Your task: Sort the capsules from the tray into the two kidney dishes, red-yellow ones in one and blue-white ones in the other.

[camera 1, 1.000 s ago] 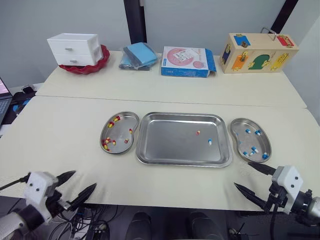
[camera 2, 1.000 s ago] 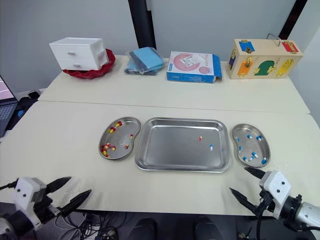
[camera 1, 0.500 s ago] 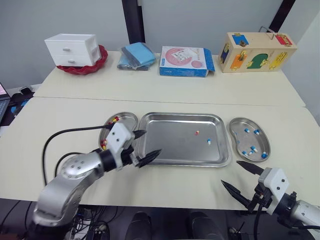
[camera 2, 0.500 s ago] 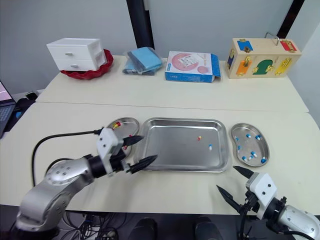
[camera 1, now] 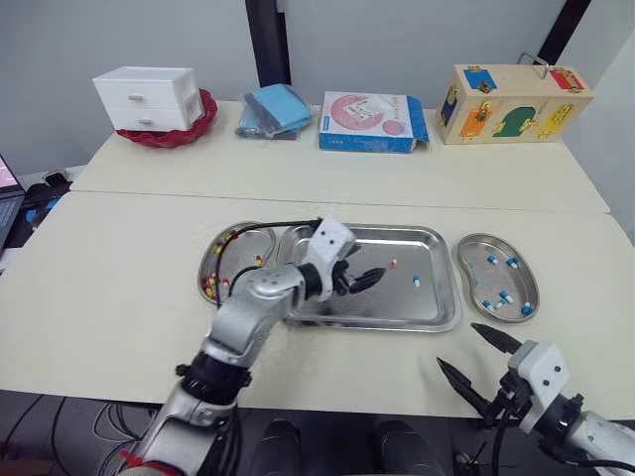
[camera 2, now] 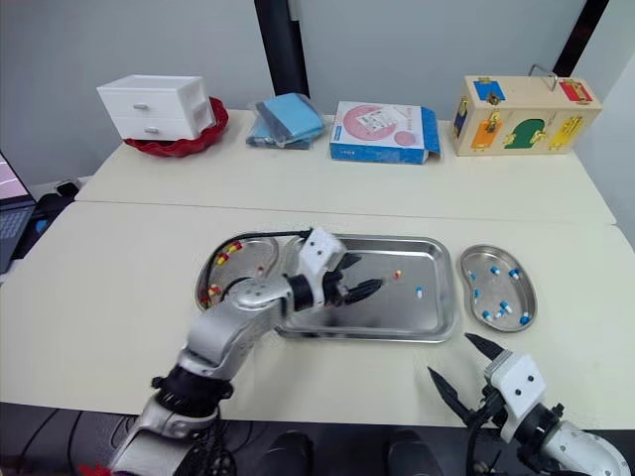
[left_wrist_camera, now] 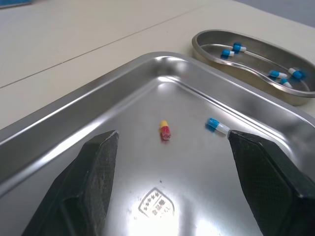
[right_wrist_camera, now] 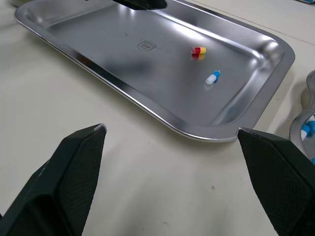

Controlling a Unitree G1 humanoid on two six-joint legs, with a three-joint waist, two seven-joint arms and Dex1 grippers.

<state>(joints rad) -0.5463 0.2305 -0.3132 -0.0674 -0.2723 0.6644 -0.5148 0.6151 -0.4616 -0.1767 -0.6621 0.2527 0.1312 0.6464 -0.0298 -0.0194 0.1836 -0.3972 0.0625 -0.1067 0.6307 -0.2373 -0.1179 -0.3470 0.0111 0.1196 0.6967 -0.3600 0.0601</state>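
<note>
Reaching over the middle of the tray (camera 1: 369,232), the left gripper (camera 1: 366,277) has its two black fingers spread wide and holds nothing. In its wrist view the red-yellow capsule (left_wrist_camera: 165,131) lies on the tray floor just ahead, in line with the gap between the fingers. The blue-white capsule (left_wrist_camera: 216,126) lies near it, on the side toward the right kidney dish (camera 1: 467,250). Both loose capsules sit in the tray's right half, apart from each other and off the rim.

The left arm comes in across the tray's left end and the inner edge of the left kidney dish (camera 1: 210,260), which carries the sorted red-yellow capsules (camera 1: 216,283). A black cable (camera 1: 260,227) from the arm arcs over that dish. The right kidney dish, just beside the tray's right end, carries the sorted blue-white capsules (camera 1: 504,297).

The right gripper (camera 1: 462,347) hangs at the near edge of the tabletop (camera 1: 109,268), off the tray's near right corner, its fingers wide apart and empty. Bare tabletop spreads to the left of the dishes and along the front edge.

Past a seam, a rear tabletop (camera 1: 298,171) bears a white drawer unit (camera 1: 149,96) touching a red bowl (camera 1: 189,133), blue cloths (camera 1: 274,109), a pink-and-blue box (camera 1: 369,121) and a wooden lock box (camera 1: 516,103), all well apart from the tray.
</note>
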